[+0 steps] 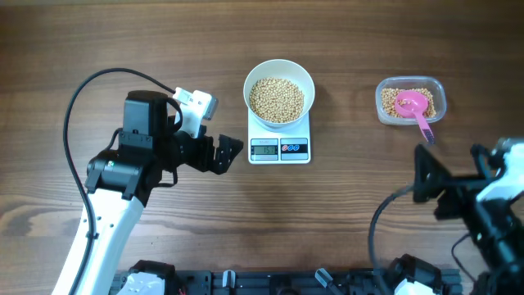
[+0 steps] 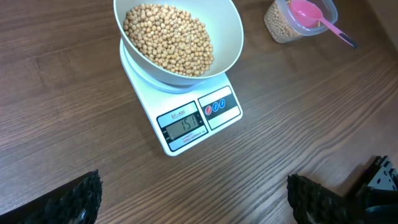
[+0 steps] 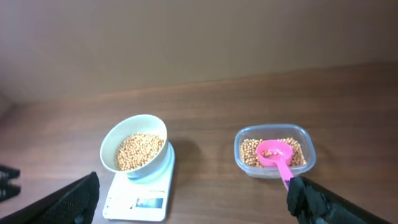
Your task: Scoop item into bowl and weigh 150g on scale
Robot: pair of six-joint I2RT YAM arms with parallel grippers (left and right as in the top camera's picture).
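Note:
The white bowl stands on the white scale, filled with beige beans. In the left wrist view the bowl and its beans sit on the scale, whose display seems to read 151. My left gripper is open just left of the scale, over bare wood. The right gripper is open at the front right, away from the bowl and scale. Neither holds anything.
A clear plastic tub at the back right holds more beans and a pink scoop, its handle pointing toward the front. The same tub shows in the left wrist view. Black cables loop beside both arms.

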